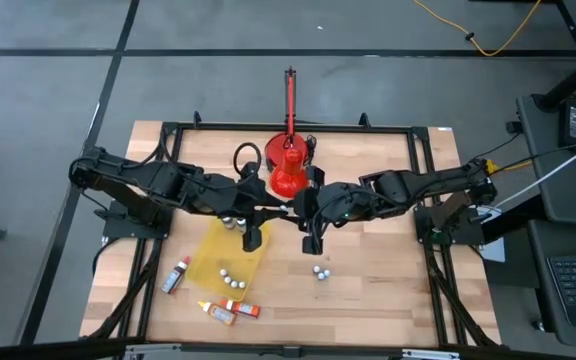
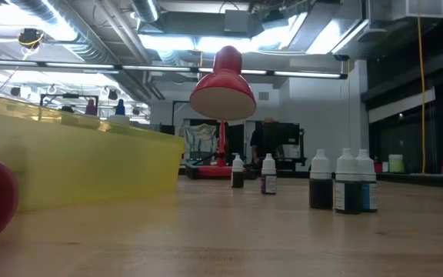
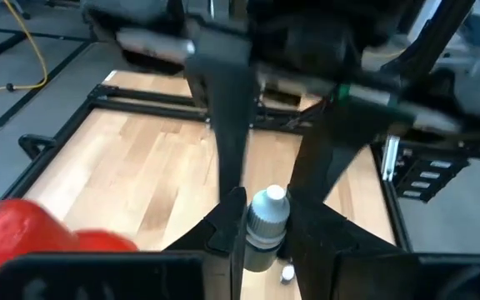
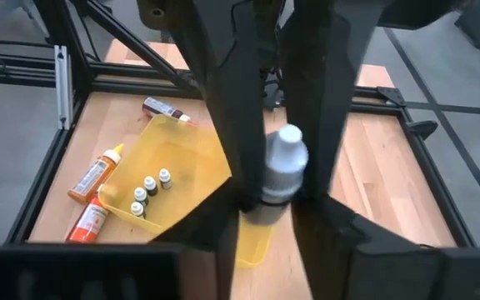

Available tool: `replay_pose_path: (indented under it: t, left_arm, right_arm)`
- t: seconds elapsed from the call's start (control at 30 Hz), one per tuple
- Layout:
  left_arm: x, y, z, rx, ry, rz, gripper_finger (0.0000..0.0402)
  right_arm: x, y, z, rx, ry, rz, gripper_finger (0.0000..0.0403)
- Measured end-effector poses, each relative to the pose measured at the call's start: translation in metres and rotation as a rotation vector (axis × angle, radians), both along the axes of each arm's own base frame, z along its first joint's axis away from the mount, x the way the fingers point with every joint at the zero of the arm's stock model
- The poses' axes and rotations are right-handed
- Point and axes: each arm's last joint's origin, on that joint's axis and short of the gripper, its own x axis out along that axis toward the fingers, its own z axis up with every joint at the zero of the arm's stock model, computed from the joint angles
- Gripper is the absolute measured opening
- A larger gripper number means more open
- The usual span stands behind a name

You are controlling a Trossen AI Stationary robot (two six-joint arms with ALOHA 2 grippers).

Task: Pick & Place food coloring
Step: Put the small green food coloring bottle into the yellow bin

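A small food coloring bottle with a pale cap is held in the air over the middle of the table, between both grippers. My left gripper reaches in from the table's left and my right gripper from the right, so they meet tip to tip, the left shut on the bottle and the right opening to let it go. In the high view the grippers hide it. A yellow tray lies on the table below them, with several small bottles standing in it. Several more small bottles stand on the wood to its right. My left gripper pinches the bottle's body just below the cap, between its two fingers, coming from the table's left and slanting down. The bottle is lifted clear of the table, cap end up. My right gripper has the same bottle's dark body between its two fingers, below the white cap. It comes from the table's right, slanting down. The left gripper's fingers lie alongside and cover part of the contact.
Bigger orange and red bottles lie on the table left of and in front of the tray. A red lamp stands at the far middle, just behind the grippers. A black frame runs around the tabletop.
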Motion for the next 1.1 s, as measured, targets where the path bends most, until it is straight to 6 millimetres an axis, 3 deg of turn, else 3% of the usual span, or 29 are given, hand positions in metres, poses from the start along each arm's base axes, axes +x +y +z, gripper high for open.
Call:
replay_pose_path:
  t: [0.23,0.37,0.63,0.8,1.1]
  left_arm:
    - [-0.012,-0.004,-0.002,0.020,0.054,0.041,0.0067]
    - [-0.020,-0.009,-0.005,0.044,0.092,0.086,0.0066]
    - [-0.038,-0.027,-0.016,0.091,0.139,0.205,0.0065]
    - [-0.065,-0.038,-0.033,0.025,0.098,0.276,0.0065]
    - [-0.104,-0.058,-0.085,-0.102,0.079,0.334,0.0065]
  right_arm:
    - [-0.005,-0.002,0.003,0.066,0.004,-0.023,0.0213]
    - [-0.010,-0.002,0.008,0.132,-0.001,-0.023,0.0245]
    - [-0.016,-0.003,0.010,0.168,0.014,-0.033,0.0254]
    - [-0.018,-0.003,0.008,0.204,0.043,-0.021,0.0255]
    - [-0.018,-0.003,0.008,0.202,0.048,-0.018,0.0255]
